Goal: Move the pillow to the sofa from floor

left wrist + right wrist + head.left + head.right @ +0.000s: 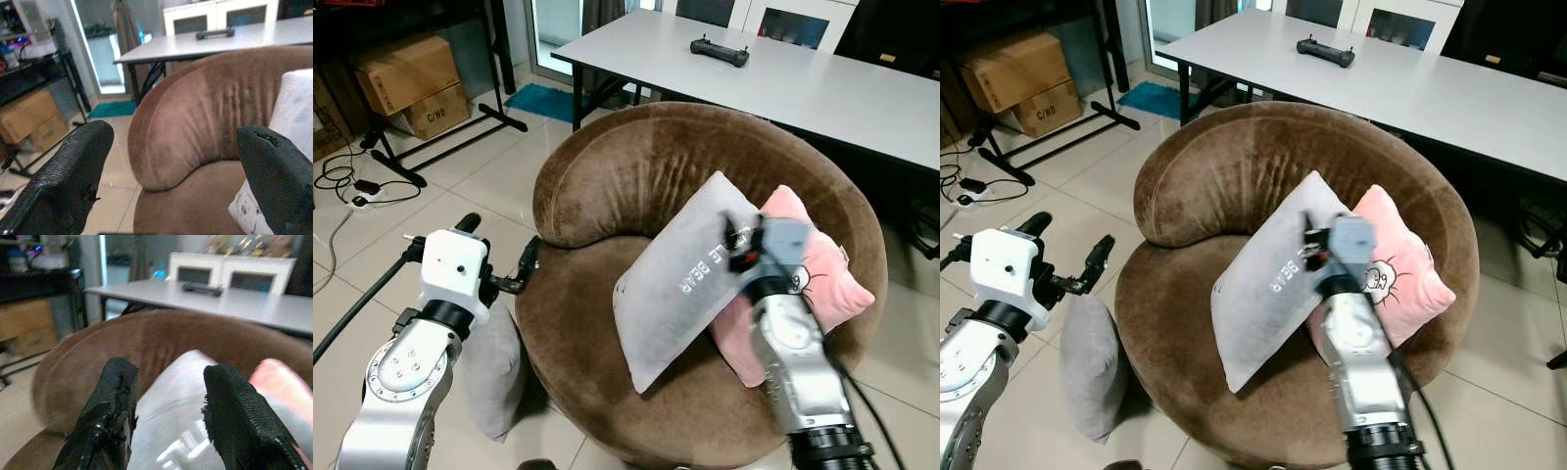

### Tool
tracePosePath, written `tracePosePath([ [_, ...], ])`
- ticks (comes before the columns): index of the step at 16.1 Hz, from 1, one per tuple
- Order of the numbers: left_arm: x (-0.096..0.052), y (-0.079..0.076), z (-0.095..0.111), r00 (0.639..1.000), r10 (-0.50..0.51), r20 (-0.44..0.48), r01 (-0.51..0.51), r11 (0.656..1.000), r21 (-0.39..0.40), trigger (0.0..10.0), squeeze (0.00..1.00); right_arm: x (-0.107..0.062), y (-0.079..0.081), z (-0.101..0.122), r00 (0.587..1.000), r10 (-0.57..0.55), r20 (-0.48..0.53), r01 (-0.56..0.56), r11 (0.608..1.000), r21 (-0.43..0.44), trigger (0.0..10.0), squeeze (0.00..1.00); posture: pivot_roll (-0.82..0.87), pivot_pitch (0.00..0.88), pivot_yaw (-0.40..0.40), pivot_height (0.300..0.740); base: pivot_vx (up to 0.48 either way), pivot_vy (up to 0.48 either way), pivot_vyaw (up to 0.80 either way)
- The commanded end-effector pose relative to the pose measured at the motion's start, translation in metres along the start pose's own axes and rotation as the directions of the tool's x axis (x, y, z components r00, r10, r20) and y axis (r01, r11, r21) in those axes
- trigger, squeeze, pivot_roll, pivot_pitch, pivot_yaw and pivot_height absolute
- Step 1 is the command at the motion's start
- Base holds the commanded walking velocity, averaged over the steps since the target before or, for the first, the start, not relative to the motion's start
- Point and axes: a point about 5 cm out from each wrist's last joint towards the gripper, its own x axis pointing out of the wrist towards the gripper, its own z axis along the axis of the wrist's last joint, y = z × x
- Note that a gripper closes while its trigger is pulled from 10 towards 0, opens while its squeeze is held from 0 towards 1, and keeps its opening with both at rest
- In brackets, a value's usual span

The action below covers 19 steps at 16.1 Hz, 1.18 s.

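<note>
A grey pillow with lettering (680, 279) leans upright on the round brown sofa (636, 176), with a pink pillow (813, 274) behind it. My right gripper (736, 240) stands open at the grey pillow's top edge; in the right wrist view its fingers (105, 416) stand in front of the pillow (171, 431) without closing on it. A second, plain grey pillow (494, 367) lies on the floor against the sofa's left side. My left gripper (499, 243) hovers open above it, empty, facing the sofa's backrest (195, 112).
A long white table (803, 83) with a black controller (720, 51) stands right behind the sofa. Cardboard boxes (406, 83) sit by a black rack at the far left, with cables (357, 186) on the tiled floor. A teal mat (543, 98) lies by the door.
</note>
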Motion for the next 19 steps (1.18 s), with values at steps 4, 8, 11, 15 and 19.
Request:
tracePosePath([
  [4,-0.001,-0.004,-0.003,1.000,0.021,-0.007,-0.021,1.000,0.014,10.0,0.14,-0.008,0.012,-0.006,0.988,0.107,-0.110,-0.104,0.994,0.037,10.0,0.00,0.14,0.000,-0.114,0.740,0.000,0.272,0.00],
  [8,-0.002,-0.001,-0.003,0.999,0.049,-0.002,-0.049,0.999,0.019,10.0,0.14,-0.008,0.012,-0.004,0.981,0.130,-0.144,-0.120,0.990,0.078,10.0,0.00,0.14,0.000,-0.113,0.740,0.000,0.270,0.00],
  [11,-0.001,-0.001,-0.003,0.999,0.053,-0.002,-0.053,0.998,0.022,10.0,0.14,-0.009,0.001,-0.005,0.983,0.074,-0.169,-0.061,0.995,0.082,10.0,0.00,0.14,0.000,-0.109,0.740,0.000,0.268,0.00],
  [15,-0.001,-0.002,-0.003,0.999,0.053,0.000,-0.053,0.998,0.016,10.0,0.15,-0.008,-0.001,-0.004,0.983,0.068,-0.171,-0.054,0.995,0.087,10.0,0.00,0.13,0.000,-0.110,0.740,0.000,0.262,0.00],
  [19,-0.001,-0.002,-0.003,0.998,0.058,-0.002,-0.057,0.998,0.011,10.0,0.15,-0.008,0.001,-0.002,0.981,0.082,-0.174,-0.066,0.993,0.098,10.0,0.00,0.14,0.000,-0.116,0.740,0.000,0.272,0.00],
])
